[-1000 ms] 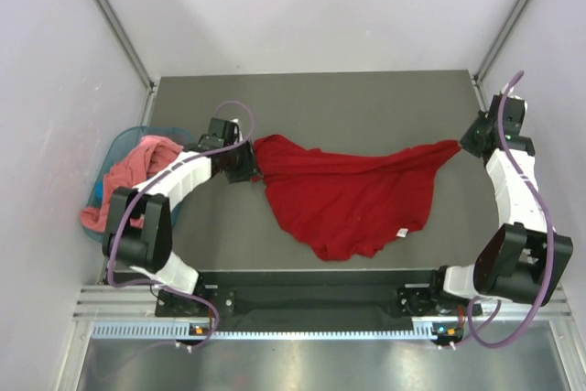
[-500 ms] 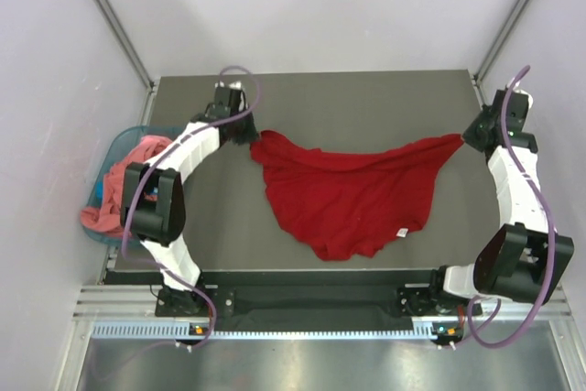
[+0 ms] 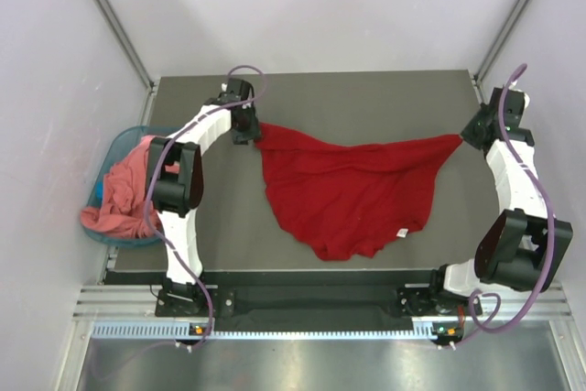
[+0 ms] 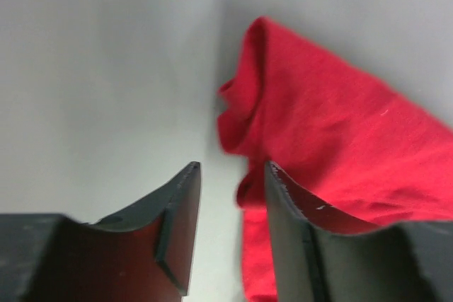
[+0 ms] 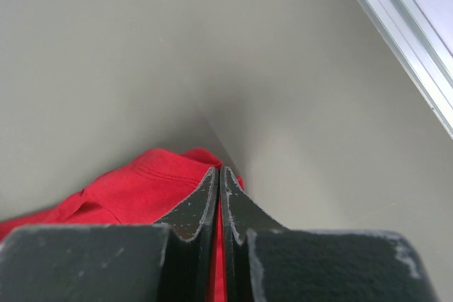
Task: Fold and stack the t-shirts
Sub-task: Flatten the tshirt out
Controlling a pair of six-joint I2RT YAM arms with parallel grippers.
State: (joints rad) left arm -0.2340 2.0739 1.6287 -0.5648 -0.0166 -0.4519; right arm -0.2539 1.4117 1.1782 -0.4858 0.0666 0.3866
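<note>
The deep red t-shirt [image 3: 348,190] lies spread and rumpled on the dark table, its small white neck label [image 3: 400,232] near the front right. My left gripper [image 3: 249,130] is open at the shirt's back left corner; in the left wrist view [image 4: 232,175] its jaws stand apart, with red cloth [image 4: 333,139] beside and beyond the right finger. My right gripper [image 3: 469,137] is shut on the shirt's right corner, and red cloth [image 5: 141,182] shows between its closed jaws [image 5: 220,171]. The salmon-pink t-shirt [image 3: 124,190] lies heaped in the basket at the left.
The teal plastic basket [image 3: 117,141] stands off the table's left edge. White walls close in the table [image 3: 366,98] at the back and sides, and a metal rail [image 5: 403,40] runs along its right edge close to my right gripper.
My left arm has swung toward the back of the table, drawing the shirt's left corner back with it. The right gripper has stayed put, holding the right corner.
</note>
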